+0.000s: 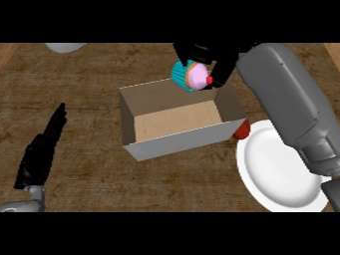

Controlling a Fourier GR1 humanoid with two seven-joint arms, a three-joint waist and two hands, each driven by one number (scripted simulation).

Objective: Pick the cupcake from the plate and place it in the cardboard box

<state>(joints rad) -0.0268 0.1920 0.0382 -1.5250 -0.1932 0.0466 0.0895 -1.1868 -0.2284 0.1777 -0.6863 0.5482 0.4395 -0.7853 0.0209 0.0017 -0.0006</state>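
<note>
Your right hand (202,52) is clenched around the cupcake (191,75), up in the air at the far rim of the cardboard box (176,142). The cupcake is off the white plate (275,169) and not yet in the box. It's tipped on its side in the grip: teal wrapper to the left, pink frosting to the right, a red cherry (209,79) just under the fingers. I'd judge this a light load, but a soft one. The frosting will smear and the cake will crush if squeezed, and the cherry looks ready to roll off. The ribbed wrapper is the place to hold it, and the fingers seem to wrap it from above and behind, though the exact contact is hidden. The open box sits in the middle of the desk (84,79), its floor showing. The plate lies just beside its right corner, with a small red thing (242,131) between them. From here you'll want the cupcake past that far wall and low before you let go, so it lands on its base and not its top. Your left hand (44,147) rests at the left, fingers straight, holding nothing.
</note>
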